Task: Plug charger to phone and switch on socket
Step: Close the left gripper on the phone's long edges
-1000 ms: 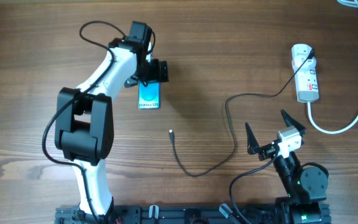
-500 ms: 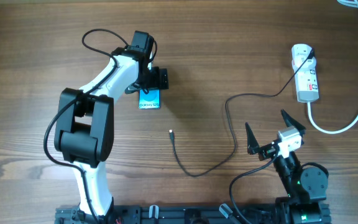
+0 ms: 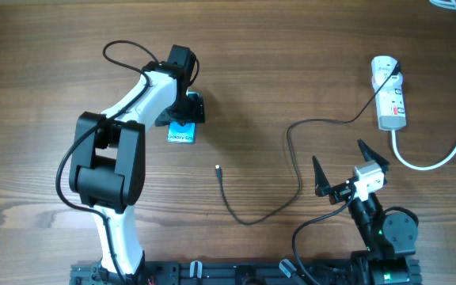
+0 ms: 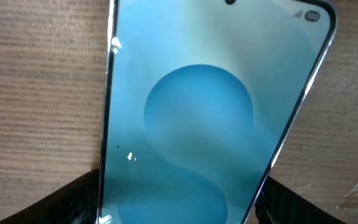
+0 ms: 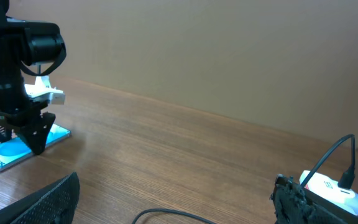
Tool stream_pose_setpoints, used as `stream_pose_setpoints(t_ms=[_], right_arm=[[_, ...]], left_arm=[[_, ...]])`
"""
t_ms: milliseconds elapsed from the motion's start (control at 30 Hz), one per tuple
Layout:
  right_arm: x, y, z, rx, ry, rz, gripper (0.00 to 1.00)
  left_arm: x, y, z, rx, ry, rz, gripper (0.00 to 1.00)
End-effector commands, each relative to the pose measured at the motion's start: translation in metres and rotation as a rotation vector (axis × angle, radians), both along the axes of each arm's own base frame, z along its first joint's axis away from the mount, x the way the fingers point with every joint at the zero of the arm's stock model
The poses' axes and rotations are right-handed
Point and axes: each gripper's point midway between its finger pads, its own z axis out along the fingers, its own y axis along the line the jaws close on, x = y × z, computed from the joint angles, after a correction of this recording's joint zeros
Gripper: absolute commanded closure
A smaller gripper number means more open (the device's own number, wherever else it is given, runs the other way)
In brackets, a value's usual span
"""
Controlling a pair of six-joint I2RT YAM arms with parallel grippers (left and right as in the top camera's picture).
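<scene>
The phone [image 3: 181, 134] lies flat on the table with its cyan screen up and fills the left wrist view [image 4: 197, 112]. My left gripper [image 3: 185, 109] is down over its far end, shut on it, with a dark finger [image 4: 73, 202] against each long edge. The charger cable [image 3: 300, 186] snakes across the middle of the table. Its connector tip [image 3: 217, 168] lies free right of the phone, and its plug [image 3: 395, 73] sits in the white socket [image 3: 388, 95] at the far right. My right gripper [image 3: 339, 154] stands open and empty near the front edge, apart from the cable.
A thick white cord [image 3: 434, 162] loops from the socket toward the right edge. In the right wrist view the phone [image 5: 5, 152] and the left gripper [image 5: 36, 130] are at far left, the socket [image 5: 334, 190] at lower right, and the cable [image 5: 166, 213] at the bottom.
My left gripper has come down over the phone and its fingers have narrowed onto it. The phone has shifted slightly left and nearer and turned a little. The right arm has not moved.
</scene>
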Motion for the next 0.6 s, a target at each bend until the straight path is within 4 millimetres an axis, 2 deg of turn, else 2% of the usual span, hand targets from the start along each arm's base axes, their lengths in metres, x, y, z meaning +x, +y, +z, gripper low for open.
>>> stream_pose_setpoints(t_ms=[0, 67, 233, 267, 300, 333, 567], right_arm=[[-0.001, 0.003, 0.002, -0.004, -0.011, 0.017, 0.0], [-0.001, 0.003, 0.002, -0.004, -0.01, 0.016, 0.0], [-0.001, 0.003, 0.002, -0.004, -0.01, 0.016, 0.0], [-0.001, 0.003, 0.002, -0.004, -0.01, 0.016, 0.0], [-0.001, 0.003, 0.002, -0.004, -0.01, 0.016, 0.0], [-0.001, 0.003, 0.002, -0.004, -0.01, 0.016, 0.0], [-0.001, 0.003, 0.002, -0.005, -0.01, 0.016, 0.0]], left_arm=[[-0.021, 0.012, -0.02, 0.052, 0.088, 0.008, 0.18], [-0.017, 0.011, -0.02, 0.047, 0.072, 0.008, 0.0], [-0.007, 0.008, -0.02, 0.036, 0.031, 0.008, 0.0], [-0.007, 0.008, -0.019, 0.036, 0.03, 0.008, 0.04], [-0.007, 0.008, -0.019, 0.035, 0.028, 0.008, 0.11], [-0.006, 0.008, -0.019, 0.034, 0.023, 0.008, 0.12], [-0.002, 0.007, -0.019, 0.031, 0.01, 0.005, 0.02]])
